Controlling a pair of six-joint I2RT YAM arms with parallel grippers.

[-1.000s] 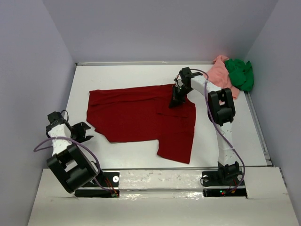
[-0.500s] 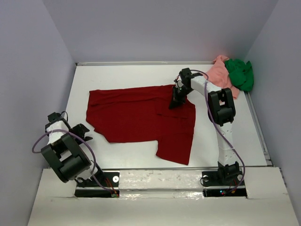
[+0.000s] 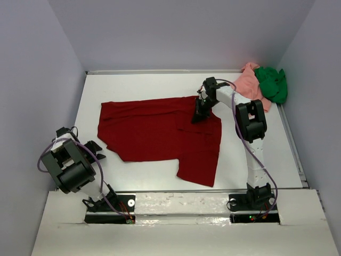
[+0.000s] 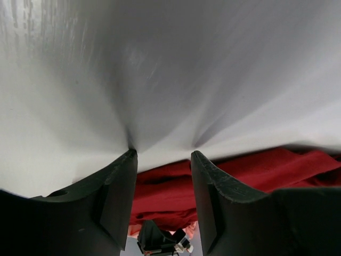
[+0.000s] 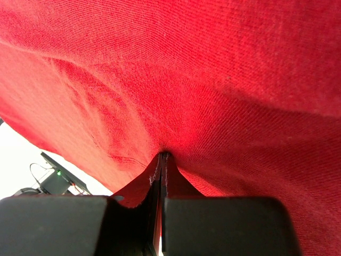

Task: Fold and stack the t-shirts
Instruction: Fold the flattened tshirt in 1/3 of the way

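Note:
The dark red t-shirt point(image 3: 160, 130) lies spread on the white table, its right part folded down toward the front. My right gripper point(image 3: 201, 112) is shut on the dark red t-shirt near its upper right edge; in the right wrist view the cloth point(image 5: 213, 80) fills the frame and the jaws pinch a fold. My left gripper point(image 3: 91, 151) is open and empty, low over the table left of the shirt's front left corner; the shirt shows beyond its fingers point(image 4: 160, 186). The salmon pink t-shirt point(image 3: 249, 85) and the bright green t-shirt point(image 3: 272, 82) lie crumpled at the back right corner.
Grey walls enclose the table point(image 3: 138, 85) on the left, back and right. The arm bases stand on the white front ledge point(image 3: 181, 205).
The left arm's elbow has moved back and to the left, its gripper coming down near the shirt's front left corner. The right gripper and shirt have hardly moved.

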